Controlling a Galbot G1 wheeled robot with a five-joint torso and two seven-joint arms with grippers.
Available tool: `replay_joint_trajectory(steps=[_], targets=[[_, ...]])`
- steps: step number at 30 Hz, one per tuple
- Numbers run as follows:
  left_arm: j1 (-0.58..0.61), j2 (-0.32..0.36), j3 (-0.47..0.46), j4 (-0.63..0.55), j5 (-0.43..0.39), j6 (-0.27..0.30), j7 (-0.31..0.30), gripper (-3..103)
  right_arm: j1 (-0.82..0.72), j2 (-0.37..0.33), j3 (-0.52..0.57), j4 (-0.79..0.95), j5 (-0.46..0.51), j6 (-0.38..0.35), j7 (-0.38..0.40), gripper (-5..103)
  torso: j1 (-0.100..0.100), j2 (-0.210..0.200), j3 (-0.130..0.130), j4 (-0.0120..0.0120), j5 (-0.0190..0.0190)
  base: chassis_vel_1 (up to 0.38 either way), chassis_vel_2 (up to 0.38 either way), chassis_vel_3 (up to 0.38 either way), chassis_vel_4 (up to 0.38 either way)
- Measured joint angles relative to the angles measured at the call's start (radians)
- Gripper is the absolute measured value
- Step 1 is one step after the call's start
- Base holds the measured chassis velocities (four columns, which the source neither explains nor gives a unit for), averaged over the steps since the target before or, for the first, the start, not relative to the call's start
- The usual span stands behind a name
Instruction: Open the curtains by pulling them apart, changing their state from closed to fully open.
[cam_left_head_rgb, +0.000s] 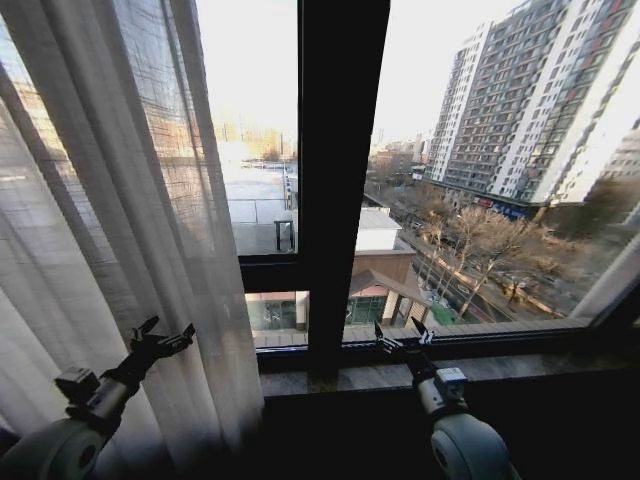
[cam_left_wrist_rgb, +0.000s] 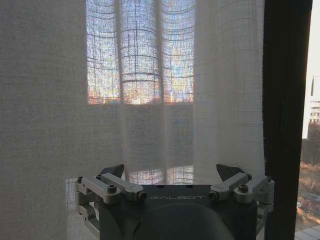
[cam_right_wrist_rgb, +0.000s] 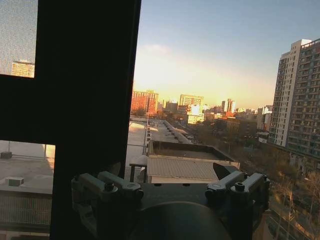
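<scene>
clearly the left gripper (cam_left_head_rgb: 163, 338), jaws spread wide and empty, is nearer: the sheer curtain (cam_left_head_rgb: 110, 230) hangs just ahead of it, pleats vertical, gathered left of the window frame (cam_left_head_rgb: 335, 180), while the right gripper (cam_left_head_rgb: 402, 340), also open, faces bare glass.

A tall window (cam_left_head_rgb: 460, 170) fills the far side, split by a thick dark upright frame (cam_left_head_rgb: 340, 180) with a crossbar to its left. A stone sill (cam_left_head_rgb: 500, 368) runs along the bottom. Outside, a high-rise apartment block (cam_left_head_rgb: 540, 100) stands to the right, low rooftops (cam_left_head_rgb: 375, 270) and bare trees (cam_left_head_rgb: 480, 250) below, all under a pale, warm low-sun sky.
</scene>
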Motion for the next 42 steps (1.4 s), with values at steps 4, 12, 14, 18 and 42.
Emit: replay_joint_trajectory(steps=[4, 12, 14, 18, 42], targets=[[-0.014, 0.016, 0.020, 0.015, 0.004, 0.000, 0.066, 100, 0.012, 0.002, 0.001, -0.016, 0.000, 0.002, 0.000, 100, 0.000, 0.000, 0.000, 0.0000, -0.0001, 0.000, 0.000, 0.000, 0.000], [-0.020, 0.039, 0.053, 0.015, 0.034, -0.006, 0.125, 100, 0.051, 0.022, -0.021, -0.048, -0.004, 0.003, 0.000, 100, 0.000, 0.000, 0.000, 0.0000, 0.0001, 0.000, 0.000, 0.000, 0.000], [-0.017, 0.041, 0.054, 0.010, 0.036, -0.008, 0.133, 100, 0.055, 0.026, -0.026, -0.052, -0.005, 0.003, 0.000, 100, 0.000, 0.000, 0.000, 0.0000, 0.0000, 0.000, 0.000, 0.000, 0.000], [0.000, 0.041, 0.058, -0.006, 0.042, -0.016, 0.146, 100, 0.063, 0.033, -0.032, -0.060, -0.008, 0.002, 0.000, 100, 0.000, 0.000, 0.000, 0.0001, 0.0000, 0.000, 0.000, 0.000, 0.000], [0.108, -0.113, 0.073, -0.311, 0.174, 0.113, -0.177, 100, -0.025, 0.044, -0.025, 0.021, -0.030, 0.010, 0.002, 100, 0.000, 0.000, 0.000, 0.0000, 0.0003, 0.000, 0.000, 0.000, 0.000]])
